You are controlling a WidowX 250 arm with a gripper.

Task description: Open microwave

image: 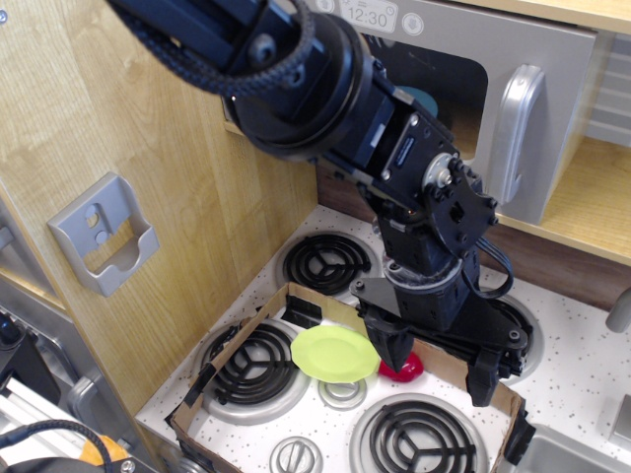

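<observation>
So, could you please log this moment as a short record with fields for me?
microwave: grey toy, upper right, door looks shut
handle: silver, vertical, untouched
clock: reads 12:30
pincer: open, low over the stovetop, far from the handle
plate: lime green, between the burners
red object: partly hidden beside the plate
wall bracket: grey, on left wood panel

The speckled bench (pixel 582 384) carried four coil burners, a cardboard frame (pixel 237 340), a green plate (pixel 333 353) and something red (pixel 404 371).
</observation>
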